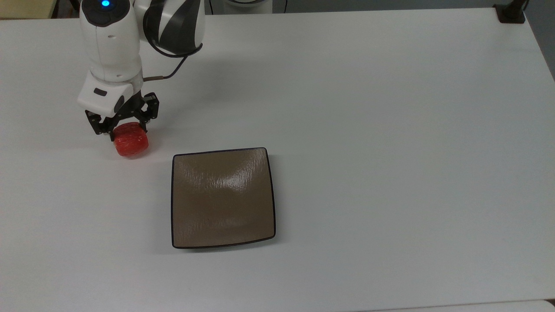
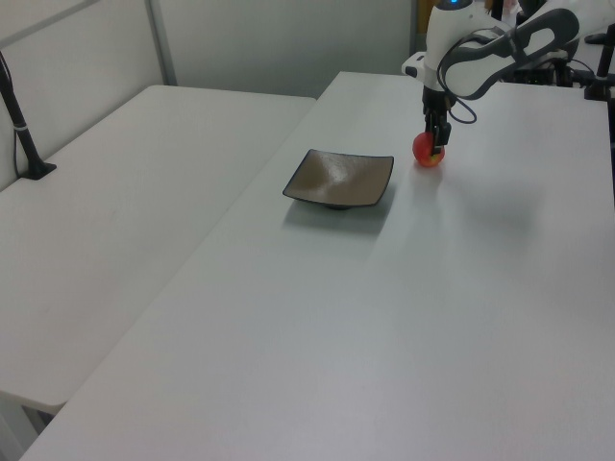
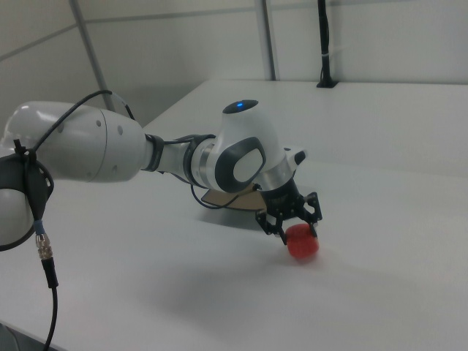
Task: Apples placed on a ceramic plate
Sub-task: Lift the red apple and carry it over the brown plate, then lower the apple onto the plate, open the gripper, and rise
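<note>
Apples in the task's wording come down to one small red apple (image 1: 131, 144), pictured low at the white table (image 1: 390, 130) beneath the Franka arm's black two-finger gripper (image 1: 123, 125). In the top view the fingers straddle the fruit's upper half, one on each side, and appear pressed against it; the right view shows the same gripper (image 3: 291, 225) with its fingers down around the top of the apple (image 3: 302, 243), so the pincer reads as clamped on the fruit. Whether the apple rests on the tabletop or hangs just clear of it cannot be told. The ceramic plate (image 1: 223, 197), a square glossy brown dish with a thin dark rim and rounded corners, lies flat on the table with nothing on it, toward the top view's right of the apple and lower in that view, near it but apart. In the left view the plate (image 2: 338, 179) sits toward the left view's left of the apple (image 2: 428, 154), with the gripper (image 2: 437, 144) pointing straight down over the fruit and the white arm (image 2: 480, 48) curving in from the far edge. In the right view, part of the plate's edge (image 3: 238, 197) peeks from behind the arm's wrist. A blue light (image 1: 104, 3) glows on the arm's upper housing, and a black cable (image 1: 173, 65) loops beside the wrist.
</note>
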Available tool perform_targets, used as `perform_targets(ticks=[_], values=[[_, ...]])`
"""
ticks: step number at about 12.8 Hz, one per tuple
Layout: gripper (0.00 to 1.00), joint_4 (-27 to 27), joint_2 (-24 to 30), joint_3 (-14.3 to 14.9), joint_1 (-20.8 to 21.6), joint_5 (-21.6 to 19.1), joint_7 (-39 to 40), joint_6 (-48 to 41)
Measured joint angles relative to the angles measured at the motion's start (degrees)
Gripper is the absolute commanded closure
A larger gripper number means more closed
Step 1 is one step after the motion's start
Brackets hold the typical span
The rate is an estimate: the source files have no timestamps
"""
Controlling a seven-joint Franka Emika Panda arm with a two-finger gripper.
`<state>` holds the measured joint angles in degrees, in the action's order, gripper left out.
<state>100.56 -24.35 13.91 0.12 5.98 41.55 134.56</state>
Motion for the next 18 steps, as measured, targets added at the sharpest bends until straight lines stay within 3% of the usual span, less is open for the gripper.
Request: perform_targets(ticks=[6,11,14,16,17,18], values=[[0.50,-4.55,3.25,-3.34,0.12,-2.32,-6.16,0.18],[0.49,-6.74,3.90,-8.19,0.64,-2.79,-13.64,0.18],[0.38,-6.70,2.74,-9.99,1.44,-2.79,-15.56,1.80],[0.09,-6.63,0.65,-10.41,2.88,-2.73,-17.61,4.87],[0.00,-6.63,-0.17,-10.42,3.41,-2.73,-18.22,5.79],[0.00,-6.64,-0.95,-10.42,3.78,-2.66,-18.44,6.51]])
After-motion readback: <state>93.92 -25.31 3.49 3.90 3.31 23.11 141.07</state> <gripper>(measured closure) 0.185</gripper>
